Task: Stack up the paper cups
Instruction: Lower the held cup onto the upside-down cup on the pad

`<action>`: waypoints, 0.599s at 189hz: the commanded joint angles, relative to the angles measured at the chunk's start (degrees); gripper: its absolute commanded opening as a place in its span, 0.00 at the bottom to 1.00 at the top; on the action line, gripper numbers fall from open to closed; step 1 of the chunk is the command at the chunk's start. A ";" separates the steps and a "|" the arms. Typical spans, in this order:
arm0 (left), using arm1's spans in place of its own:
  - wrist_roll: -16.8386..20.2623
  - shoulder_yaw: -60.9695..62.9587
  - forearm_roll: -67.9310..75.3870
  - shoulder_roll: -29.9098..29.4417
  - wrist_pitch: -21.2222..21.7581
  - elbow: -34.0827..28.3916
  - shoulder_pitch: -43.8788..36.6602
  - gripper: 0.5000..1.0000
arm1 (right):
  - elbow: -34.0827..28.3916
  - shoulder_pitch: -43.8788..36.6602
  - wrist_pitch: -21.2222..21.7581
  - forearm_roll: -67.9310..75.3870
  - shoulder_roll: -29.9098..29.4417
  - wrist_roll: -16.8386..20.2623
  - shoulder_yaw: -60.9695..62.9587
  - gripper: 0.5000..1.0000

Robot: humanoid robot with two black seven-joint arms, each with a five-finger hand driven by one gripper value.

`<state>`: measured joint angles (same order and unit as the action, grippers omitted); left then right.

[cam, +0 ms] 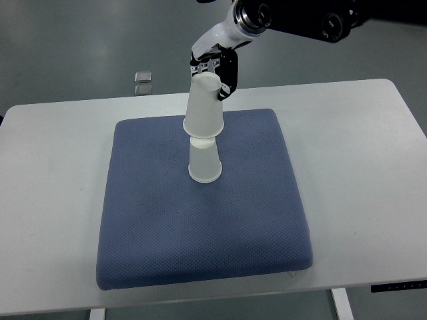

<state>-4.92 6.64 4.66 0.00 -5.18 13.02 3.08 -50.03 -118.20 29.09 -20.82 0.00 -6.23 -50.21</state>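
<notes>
White counter point(60, 200) carries a blue mat point(147, 233); near its far edge I pinch the upper cup point(203, 110) in my right hand point(217, 70), held over the lower cup point(203, 163) for nesting.

Right arm point(300, 20): black housing with round joint caps along the top edge, then a glossy white curved wrist shell below a dark ringed collar. Right hand point(215, 70): black segmented fingers point(229, 77), with white plates over the knuckles. Small mechanical detail between the fingers is too fine to resolve.
</notes>
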 commanded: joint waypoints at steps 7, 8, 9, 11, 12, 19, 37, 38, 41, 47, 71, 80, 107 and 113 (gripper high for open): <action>0.00 -0.05 0.00 0.00 -0.01 0.25 0.00 1.00 | -0.16 0.69 -1.23 -0.01 0.00 -0.09 0.02 0.30; 0.00 -0.05 0.00 0.00 -0.01 0.25 0.00 1.00 | -0.16 0.69 -1.23 -0.01 0.00 -0.09 0.02 0.30; 0.00 -0.05 0.00 0.00 -0.01 0.25 0.00 1.00 | -0.16 0.78 -1.41 0.08 0.00 -0.09 0.02 0.30; 0.00 -0.05 0.00 0.00 -0.01 0.25 0.00 1.00 | -0.16 0.96 -1.58 0.08 0.00 -0.09 0.02 0.30; 0.00 -0.05 0.00 0.00 -0.01 0.25 0.00 1.00 | -0.16 0.96 -1.58 0.08 0.00 -0.09 0.02 0.30; 0.00 0.04 0.00 0.00 -0.01 0.34 0.00 1.00 | -0.16 1.48 -2.37 -0.01 0.00 -0.01 0.02 0.30; 0.00 0.04 0.00 0.00 -0.01 0.34 0.00 1.00 | -0.16 2.19 -3.08 -0.10 0.00 -0.01 0.02 0.30; 0.00 0.04 0.00 0.00 -0.01 0.34 0.00 1.00 | -0.16 2.19 -3.08 -0.10 0.00 -0.01 0.02 0.30; 0.00 0.04 0.00 0.00 -0.01 0.34 0.00 1.00 | -0.16 2.36 -3.08 -0.10 0.00 -0.01 0.02 0.30; 0.00 0.04 0.00 0.00 -0.01 0.34 0.00 1.00 | -0.16 2.54 -3.17 -0.10 0.00 -0.01 0.02 0.30; 0.00 0.04 0.00 0.00 -0.01 0.34 0.00 1.00 | -0.16 3.59 -3.78 -0.19 0.00 -0.09 0.02 0.31; 0.00 0.04 0.00 0.00 -0.01 0.34 0.00 1.00 | -0.16 4.21 -4.40 -0.19 0.00 -0.01 0.02 0.32; 0.00 0.04 0.00 0.00 -0.01 0.25 0.00 1.00 | -0.16 5.00 -4.48 -0.27 0.00 -0.09 0.02 0.33; 0.00 0.04 0.00 0.00 -0.01 0.25 0.00 1.00 | -0.16 5.09 -4.57 -0.19 0.00 -0.09 0.02 0.34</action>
<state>-4.92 6.66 4.66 0.00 -5.21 13.32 3.08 -50.19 -113.63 24.68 -21.06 0.00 -6.31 -50.19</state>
